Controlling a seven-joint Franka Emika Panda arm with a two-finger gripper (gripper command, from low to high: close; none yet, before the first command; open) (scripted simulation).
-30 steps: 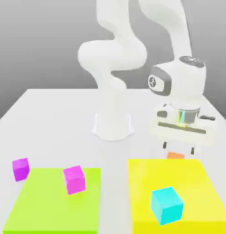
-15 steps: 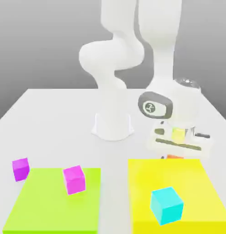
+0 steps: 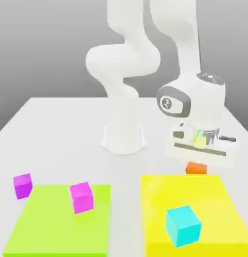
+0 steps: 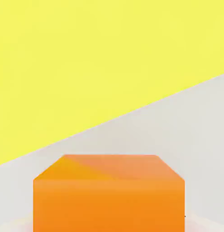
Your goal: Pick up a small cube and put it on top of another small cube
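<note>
Gripper [image 3: 197, 161] is clenched on the small orange cube [image 3: 196, 168], which sits just behind the far edge of the yellow mat [image 3: 216, 201]. A cyan cube [image 3: 183, 226] rests on that mat, well apart from the orange one.

A simulated tabletop test scene is shown rather than any lived-in room. A plain white table [image 3: 55, 130] is set before a featureless grey backdrop, with no walls, furniture or clutter rendered. A white robot arm [image 3: 127, 65] is mounted around the middle of the table. Flat, evenly coloured props are laid out near the front edge: a lime-green mat [image 3: 50, 226] and a yellow mat [image 3: 216, 201], with a cyan cube [image 3: 183, 226] and magenta cubes [image 3: 81, 197] as untextured blocks. Surfaces are lit evenly and kept unnaturally clean
</note>
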